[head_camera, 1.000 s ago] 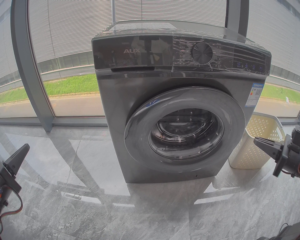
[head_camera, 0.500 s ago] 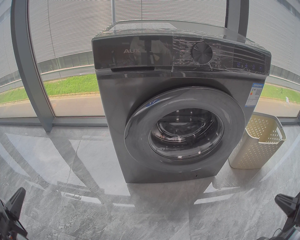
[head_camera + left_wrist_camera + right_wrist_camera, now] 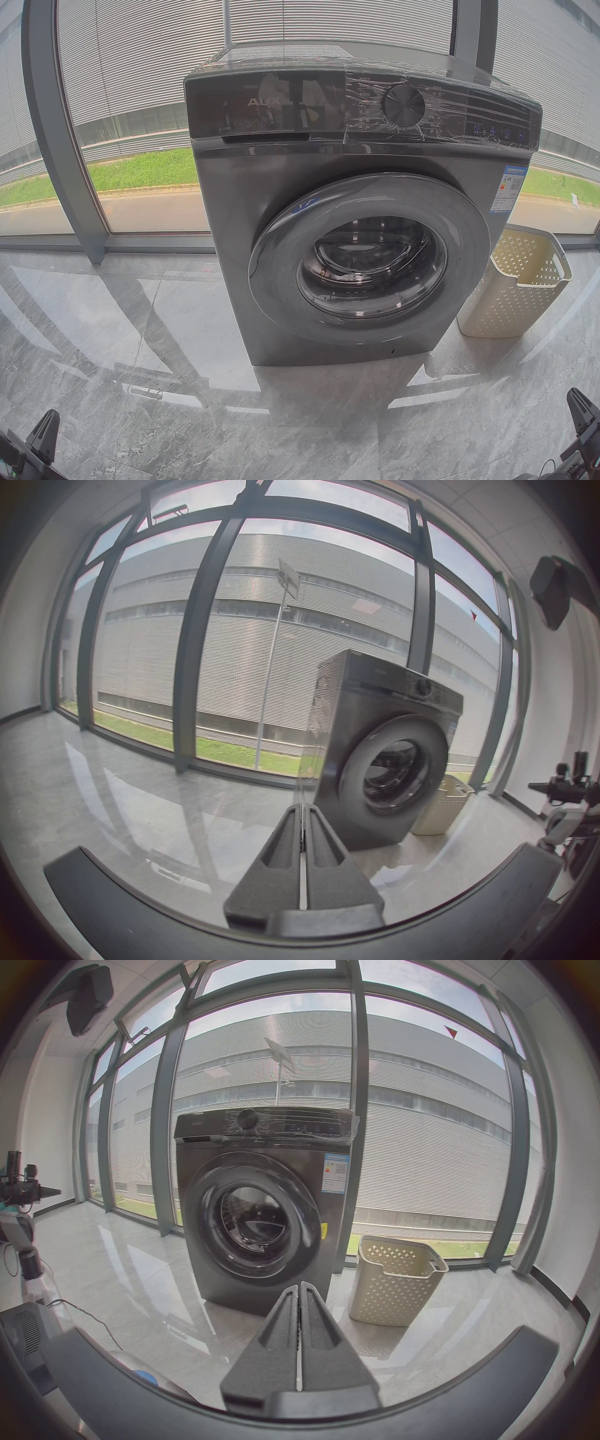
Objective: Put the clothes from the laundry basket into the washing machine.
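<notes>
My two black claws
My left gripper (image 3: 302,809) and right gripper (image 3: 299,1286) each have matte black wedge fingers (image 3: 281,850) with long sunken panels, backed by a curved black bar (image 3: 119,1380).

Glossy grey marble floor (image 3: 156,350) meets tall windows (image 3: 125,94) facing grass (image 3: 144,169) and a ribbed building (image 3: 437,1147)

- The left claw (image 3: 45,431) sits low at the near left, the right claw (image 3: 579,405) low at the near right.
- The washing machine (image 3: 281,206) stands well ahead, between the claws, its door (image 3: 465,250) shut.
- The laundry basket (image 3: 509,300) stands ahead of the right claw, just beside the machine.
</notes>
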